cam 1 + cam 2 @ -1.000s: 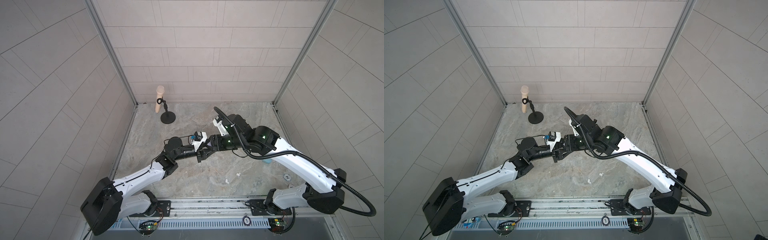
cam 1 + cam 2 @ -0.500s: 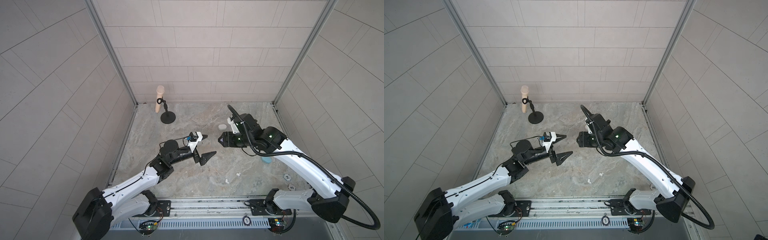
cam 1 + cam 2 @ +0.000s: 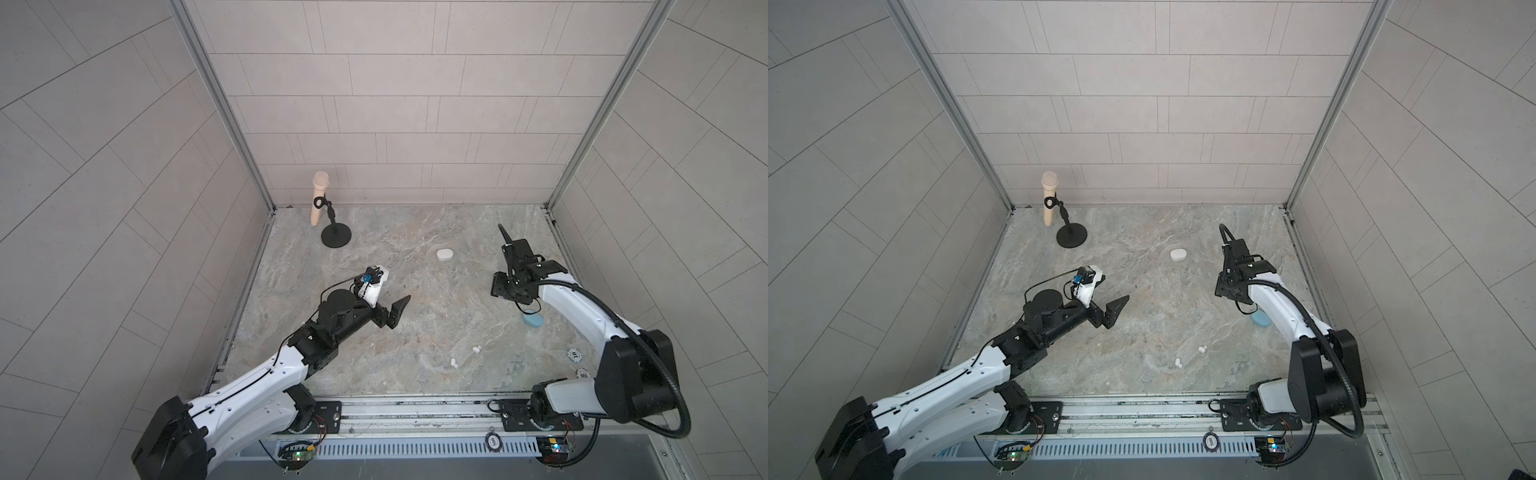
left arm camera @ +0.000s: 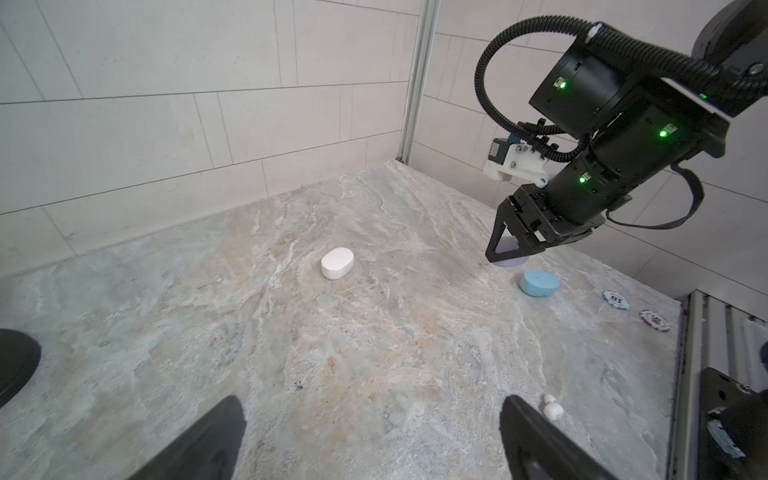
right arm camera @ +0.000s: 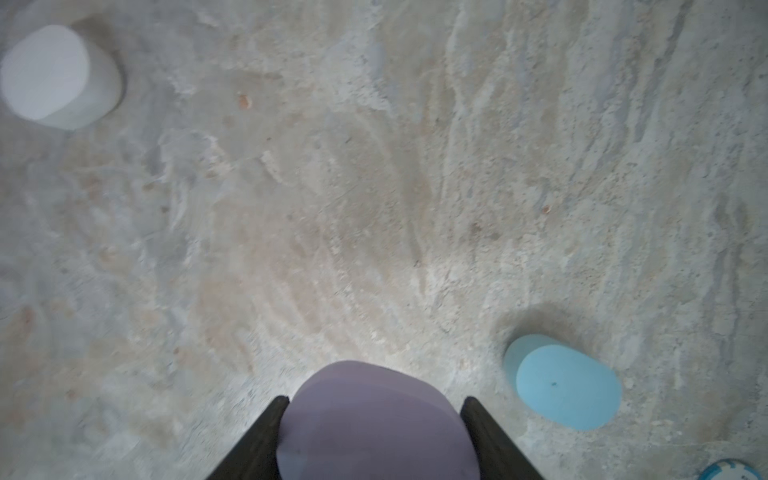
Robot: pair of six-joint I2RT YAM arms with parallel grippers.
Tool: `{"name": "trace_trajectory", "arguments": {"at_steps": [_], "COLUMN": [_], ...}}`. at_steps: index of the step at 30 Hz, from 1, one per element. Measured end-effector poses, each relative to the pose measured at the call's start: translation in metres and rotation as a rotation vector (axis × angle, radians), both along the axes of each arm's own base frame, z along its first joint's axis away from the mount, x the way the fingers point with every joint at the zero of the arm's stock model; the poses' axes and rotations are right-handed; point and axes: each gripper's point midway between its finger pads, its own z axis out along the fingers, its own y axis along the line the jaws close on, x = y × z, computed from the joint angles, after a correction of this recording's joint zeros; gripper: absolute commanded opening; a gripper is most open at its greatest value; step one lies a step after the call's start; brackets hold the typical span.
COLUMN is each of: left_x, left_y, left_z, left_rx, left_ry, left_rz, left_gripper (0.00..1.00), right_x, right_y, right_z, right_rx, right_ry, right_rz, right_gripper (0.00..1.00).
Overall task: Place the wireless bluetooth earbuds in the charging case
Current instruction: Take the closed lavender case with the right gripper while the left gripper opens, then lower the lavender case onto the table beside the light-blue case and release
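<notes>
Your right gripper (image 5: pixel 375 400) pinches closed lilac case (image 5: pixel 376 428) near blue case (image 5: pixel 567 384); left gripper (image 4: pixel 372 405) spread, empty. Smooth shell may slip out when you pry lid.

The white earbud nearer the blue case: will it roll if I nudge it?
Probably: the earbud looks rounded, so a nudge may roll it. Its smooth plastic could slip from the open left gripper. Tiny, so likely light.

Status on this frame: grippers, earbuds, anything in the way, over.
Left gripper open, empty. Right gripper shut on lilac case. Two white earbuds loose on table. Nothing blocking them.
</notes>
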Motion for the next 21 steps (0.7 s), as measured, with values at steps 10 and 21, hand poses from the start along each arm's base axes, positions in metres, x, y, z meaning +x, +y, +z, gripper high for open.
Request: {"name": "trace_trajectory", "arguments": {"at_steps": [10,21], "left_x": [0.009,0.016], "left_y": [0.021,0.031], "left_z": [-0.007,-0.017], "left_rx": [0.039,0.07], "left_ry": [0.018,0.053], "left_rz": [0.108,0.144], "left_gripper": [1.0,1.0], "right_x": [0.014,0.013], "right_y": [-0.027,-0.029], "right_z": [-0.052,-0.052], "right_rx": [-0.07,-0.088], "right_ry": [0.084,0.12], "right_rz": [-0.039,-0.02], "right_gripper": [0.44,0.74]}}
